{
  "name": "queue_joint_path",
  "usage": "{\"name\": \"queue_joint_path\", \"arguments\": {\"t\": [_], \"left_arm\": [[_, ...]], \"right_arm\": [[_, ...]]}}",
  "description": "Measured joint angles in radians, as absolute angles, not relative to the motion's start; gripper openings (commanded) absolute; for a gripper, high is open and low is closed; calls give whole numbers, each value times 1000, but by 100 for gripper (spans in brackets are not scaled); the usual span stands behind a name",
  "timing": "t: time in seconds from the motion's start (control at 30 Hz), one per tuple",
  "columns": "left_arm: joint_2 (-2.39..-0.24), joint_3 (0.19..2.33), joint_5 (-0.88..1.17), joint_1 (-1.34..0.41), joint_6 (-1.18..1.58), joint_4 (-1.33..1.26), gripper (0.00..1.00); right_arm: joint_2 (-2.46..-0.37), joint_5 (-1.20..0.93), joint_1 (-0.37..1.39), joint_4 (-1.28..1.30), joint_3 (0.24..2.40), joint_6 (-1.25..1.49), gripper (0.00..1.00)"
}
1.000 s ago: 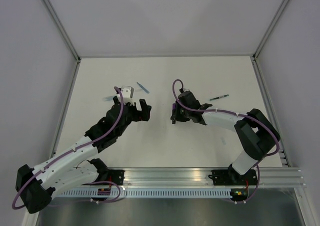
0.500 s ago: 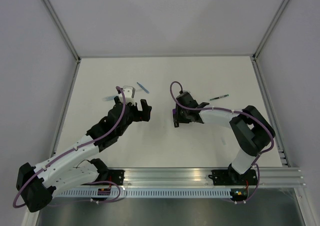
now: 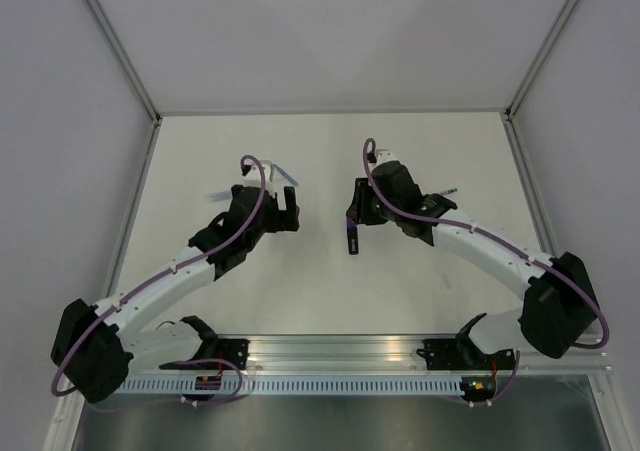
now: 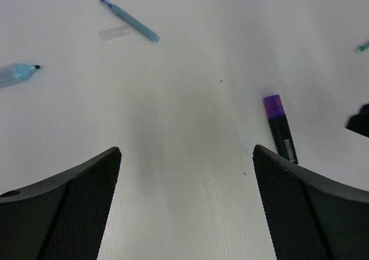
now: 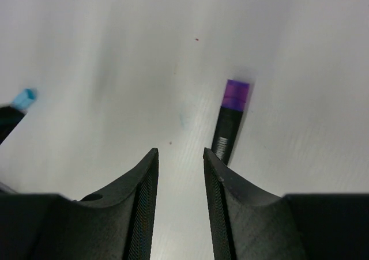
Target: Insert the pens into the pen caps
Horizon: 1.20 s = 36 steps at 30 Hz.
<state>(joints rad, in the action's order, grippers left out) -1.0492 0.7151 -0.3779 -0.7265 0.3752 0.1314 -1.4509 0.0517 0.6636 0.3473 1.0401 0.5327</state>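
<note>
The black-and-purple marker (image 3: 351, 239) lies flat on the white table, its purple end toward the far side. My right gripper (image 3: 358, 214) hovers just behind it, open, with nothing between the fingers; in the right wrist view the marker (image 5: 230, 121) lies just past the right fingertip of this gripper (image 5: 180, 152). My left gripper (image 3: 287, 211) stands wide open and empty (image 4: 187, 153), with the marker (image 4: 279, 127) off to its right. A thin blue pen (image 4: 130, 21), a clear cap (image 4: 114, 33) and a light blue marker (image 4: 17, 74) lie ahead on its left.
A thin dark green pen (image 3: 445, 193) lies right of the right arm, partly hidden by it. The thin blue pen (image 3: 287, 176) lies behind the left gripper. Aluminium frame posts and grey walls bound the table on three sides.
My right gripper has opened and drawn back toward the far side, leaving the black-and-purple marker on the table. The left gripper has shifted slightly farther away, still open.
</note>
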Motion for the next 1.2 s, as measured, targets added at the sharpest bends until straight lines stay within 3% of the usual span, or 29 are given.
{"name": "queue_joint_path", "arguments": {"t": [0.3,0.5,0.6,0.77,1.2], "left_arm": [[-1325,953,-226,-308,479,312,97],[-1513,1165,-215,-227,428,414,96],[-1595,1245,-198,-216,289,414,95],[-1702,1365,60,-159,-110,504,84],[-1815,1389,189,-35,-717,599,76]], "right_arm": [[-1257,-121,664,179,888,528,43],[-1224,-137,664,139,830,530,43],[-1220,-138,664,132,827,530,43],[-1184,-151,664,133,822,530,43],[-1121,-142,664,126,810,527,43]]}}
